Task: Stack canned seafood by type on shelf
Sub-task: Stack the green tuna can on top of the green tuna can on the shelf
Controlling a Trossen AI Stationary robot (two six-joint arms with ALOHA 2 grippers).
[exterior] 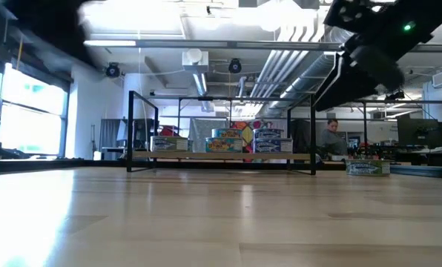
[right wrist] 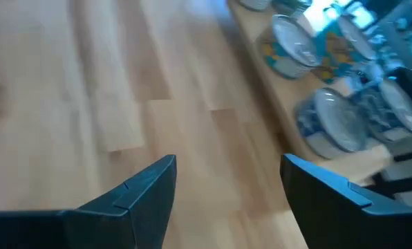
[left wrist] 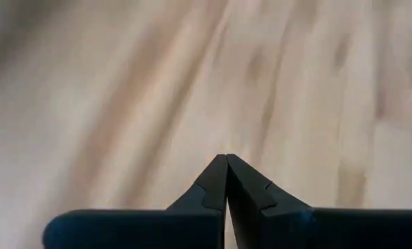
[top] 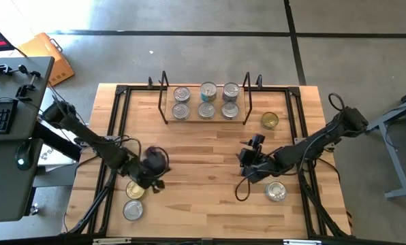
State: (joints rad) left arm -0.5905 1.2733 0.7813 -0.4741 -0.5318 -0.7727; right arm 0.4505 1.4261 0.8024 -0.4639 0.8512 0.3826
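With fingers spread and nothing between them, the right tool [top: 247, 158] hovers to one side of the silver-topped tin [top: 276, 192] lying near it, while the left tool [top: 155, 184], pinched together, idles beside a gold-topped tin [top: 135, 190].

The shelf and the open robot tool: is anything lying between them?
No. In the high view only bare light-wood table lies between the wire-framed wooden shelf and the open right tool.
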